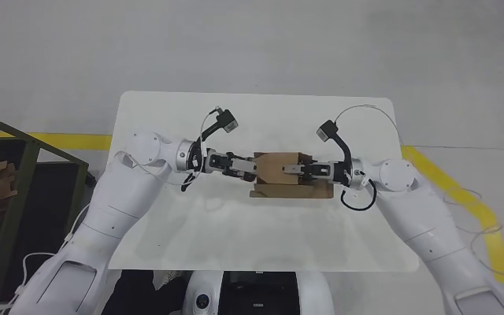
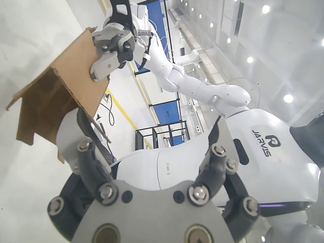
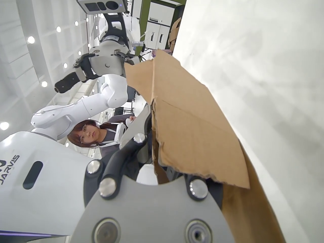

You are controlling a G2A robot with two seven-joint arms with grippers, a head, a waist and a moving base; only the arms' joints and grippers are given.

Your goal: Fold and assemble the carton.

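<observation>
A brown carton (image 1: 277, 175), partly folded with loose flaps, sits raised at the middle of the white table (image 1: 252, 118) between both arms. My left gripper (image 1: 246, 165) is at its left end and open. In the left wrist view (image 2: 152, 120) one finger (image 2: 84, 132) touches the edge of a carton flap (image 2: 43, 107) and the other finger (image 2: 217, 137) stands far off. My right gripper (image 1: 298, 168) holds the carton's right end, shut on a panel (image 2: 76, 72), with a grey finger (image 2: 100, 68) lying on its face. In the right wrist view the carton (image 3: 192, 127) hides one finger.
The table's far half and its near strip (image 1: 260, 236) are bare. A dark green rack (image 1: 20, 189) stands on the floor left of the table. Yellow floor tape (image 1: 441, 181) runs beside the table's right edge.
</observation>
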